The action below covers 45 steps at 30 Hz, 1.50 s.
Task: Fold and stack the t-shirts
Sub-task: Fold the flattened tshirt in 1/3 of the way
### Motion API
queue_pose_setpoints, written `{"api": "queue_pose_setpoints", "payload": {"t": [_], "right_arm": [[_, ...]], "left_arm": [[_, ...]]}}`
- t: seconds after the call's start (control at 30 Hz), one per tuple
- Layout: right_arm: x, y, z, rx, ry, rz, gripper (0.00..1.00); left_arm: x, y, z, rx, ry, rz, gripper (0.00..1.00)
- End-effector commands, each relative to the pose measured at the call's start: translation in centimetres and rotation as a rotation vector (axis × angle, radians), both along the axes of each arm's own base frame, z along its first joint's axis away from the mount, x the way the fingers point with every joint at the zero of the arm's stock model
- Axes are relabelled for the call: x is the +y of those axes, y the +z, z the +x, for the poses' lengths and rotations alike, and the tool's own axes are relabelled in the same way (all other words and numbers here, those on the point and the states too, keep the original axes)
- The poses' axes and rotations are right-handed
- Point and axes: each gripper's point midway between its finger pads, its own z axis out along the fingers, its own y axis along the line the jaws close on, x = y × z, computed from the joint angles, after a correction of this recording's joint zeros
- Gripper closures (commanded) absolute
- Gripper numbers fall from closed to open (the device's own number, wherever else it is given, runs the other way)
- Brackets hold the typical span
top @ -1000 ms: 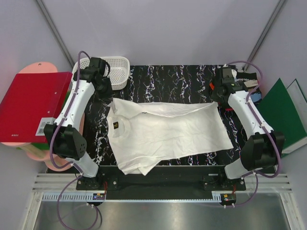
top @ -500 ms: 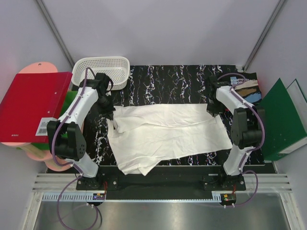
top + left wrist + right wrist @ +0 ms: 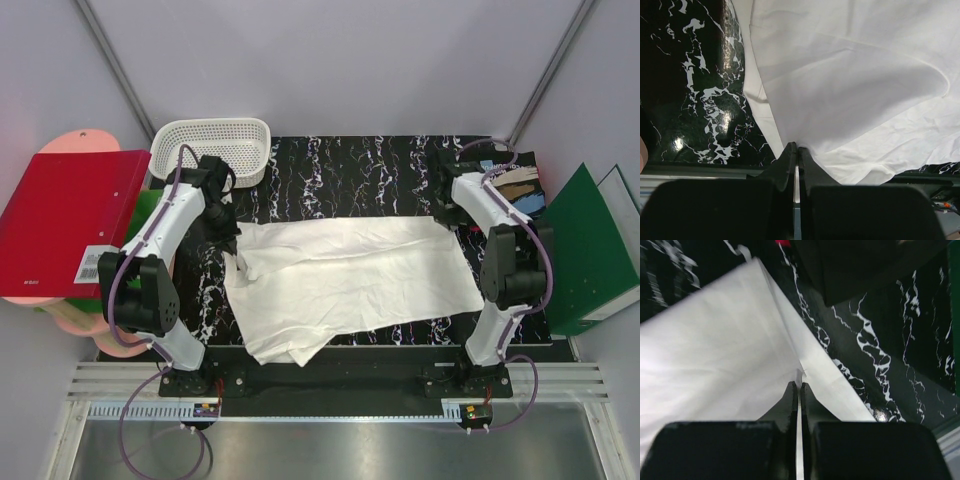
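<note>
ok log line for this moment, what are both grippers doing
left gripper: shut on white t-shirt, far-left corner | right gripper: shut on it, far-right corner | state: spread on table

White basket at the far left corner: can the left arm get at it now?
Probably not right away: the basket sits close behind the left tool, nothing between, but that tool is shut on the white t-shirt.

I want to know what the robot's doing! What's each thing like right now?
white t-shirt: lying mostly flat, far part folded over.
left fingers: shut, pinching the white t-shirt.
right fingers: shut, pinching the white t-shirt.
basket: upright, looks empty.
red binder: closed, lying flat.
green binder: closed.
</note>
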Motion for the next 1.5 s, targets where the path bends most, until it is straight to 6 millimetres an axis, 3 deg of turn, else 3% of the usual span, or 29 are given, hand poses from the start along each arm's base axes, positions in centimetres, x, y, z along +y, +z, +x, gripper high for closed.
{"api": "queue_pose_setpoints", "payload": {"t": [0.0,0.07,0.1,0.13,0.27,0.37,0.4,0.47,0.53,0.63,0.73,0.93,1.13,1.27,1.47], "right_arm": [[0.6,10.4,6.3,-0.386,0.05,0.027,1.0],[0.8,10.8,7.9,-0.394,0.092,0.022,1.0],[1.2,12.4,9.3,-0.435,0.106,0.027,1.0],[1.3,12.3,9.9,-0.433,0.116,0.028,1.0],[2.0,14.8,11.4,-0.512,0.156,0.05,1.0],[1.9,13.3,10.9,-0.491,0.157,0.047,1.0],[1.8,10.9,10.1,-0.439,0.161,0.048,1.0],[2.0,9.0,9.5,-0.423,0.154,0.061,1.0],[1.7,4.8,7.8,-0.318,0.135,0.053,1.0],[1.0,0.2,5.3,-0.181,0.089,0.038,1.0],[0.5,-2.4,3.6,-0.081,0.069,0.015,1.0],[-0.6,-4.1,2.2,0.007,0.036,-0.053,1.0],[-2.3,-3.7,0.7,0.038,-0.035,-0.142,1.0],[-3.2,-2.9,0.7,0.018,-0.069,-0.197,1.0],[-3.4,-4.5,0.7,0.091,-0.057,-0.218,1.0]], "left_arm": [[-0.2,0.4,-0.4,-0.002,-0.009,-0.028,1.0],[-0.3,0.4,-0.1,-0.007,-0.011,-0.033,1.0],[-0.4,0.3,0.0,-0.006,-0.015,-0.037,1.0],[-0.4,0.3,0.2,-0.005,-0.018,-0.041,1.0],[-0.6,0.4,0.6,-0.012,-0.019,-0.045,1.0],[-0.7,0.4,0.5,-0.007,-0.014,-0.053,1.0],[-0.7,0.4,0.4,-0.007,-0.011,-0.055,1.0],[-0.7,0.4,0.4,-0.006,-0.01,-0.055,1.0],[-0.8,0.4,0.3,-0.008,-0.012,-0.059,1.0],[-0.8,0.8,0.3,-0.012,-0.012,-0.06,1.0],[-0.8,0.9,0.1,-0.01,-0.013,-0.061,1.0],[-0.8,0.8,-0.4,-0.004,-0.016,-0.064,1.0],[-0.6,1.2,-0.7,-0.014,-0.012,-0.059,1.0],[-0.5,0.9,-1.1,-0.002,-0.011,-0.053,1.0],[-0.2,-0.6,-2.3,0.045,-0.013,-0.037,1.0]]}}
